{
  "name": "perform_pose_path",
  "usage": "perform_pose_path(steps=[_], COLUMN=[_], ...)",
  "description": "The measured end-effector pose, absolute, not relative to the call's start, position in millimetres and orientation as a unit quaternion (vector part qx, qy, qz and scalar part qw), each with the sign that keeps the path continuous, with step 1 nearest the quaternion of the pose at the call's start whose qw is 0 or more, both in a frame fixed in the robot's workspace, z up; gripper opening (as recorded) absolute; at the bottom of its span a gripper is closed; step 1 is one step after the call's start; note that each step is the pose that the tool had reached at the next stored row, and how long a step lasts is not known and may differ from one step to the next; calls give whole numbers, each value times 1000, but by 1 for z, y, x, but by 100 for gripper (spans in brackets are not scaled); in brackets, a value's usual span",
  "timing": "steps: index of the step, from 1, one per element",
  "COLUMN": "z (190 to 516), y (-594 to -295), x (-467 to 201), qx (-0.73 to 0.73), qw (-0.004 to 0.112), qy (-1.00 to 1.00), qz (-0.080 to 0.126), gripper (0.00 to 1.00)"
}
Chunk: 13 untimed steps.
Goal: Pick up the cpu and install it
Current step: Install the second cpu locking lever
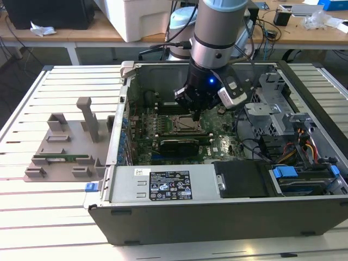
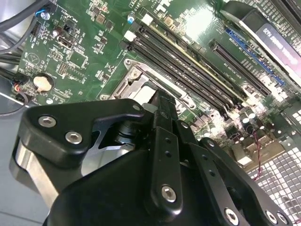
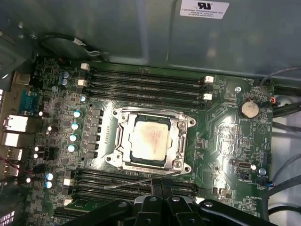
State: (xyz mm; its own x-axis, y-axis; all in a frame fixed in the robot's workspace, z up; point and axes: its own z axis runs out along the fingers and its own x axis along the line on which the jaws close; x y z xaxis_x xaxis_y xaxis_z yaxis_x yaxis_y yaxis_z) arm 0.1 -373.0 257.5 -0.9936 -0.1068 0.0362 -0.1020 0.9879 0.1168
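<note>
hovering inside an opened computer case (image 1: pixel 217 212) on a slatted surface (image 1: pixel 54 217), the arm's claw (image 1: pixel 196 113) hangs just above the motherboard (image 3: pixel 225 122). the cpu (image 3: pixel 149 139) sits flat in the metal socket frame (image 3: pixel 181 141) at the board's centre, its silvery top facing up, memory slots (image 3: pixel 141 80) running along either side. the claw's black fingers (image 2: pixel 162 141) appear pressed together with nothing between them, near the socket's edge and apart from the chip. a grey fixture (image 1: pixel 65 147) rests on the surface at the exterior view's left.
</note>
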Motion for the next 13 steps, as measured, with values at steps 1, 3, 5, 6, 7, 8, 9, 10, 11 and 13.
perform_pose_path(steps=[1,3,5,6,7,8,9,10,11,13], z=[256,254,253,252,251,248,246,244,242,239], y=[-373,-373,-374,-374,-374,-374,-374,-374,-374,-374], x=[0,0,0,0,0,0,0,-1,-1,-3], qx=[52,52,52,52,52,52,52,52,52,52], qw=[21,21,21,21,21,21,21,21,21,21], qy=[-997,-997,-997,-997,-997,-997,-997,-997,-997,-997], qz=[-58,-58,-57,-57,-57,-57,-57,-57,-57,-57], gripper=[11,11,11,11,11,11,11,11,11,11])
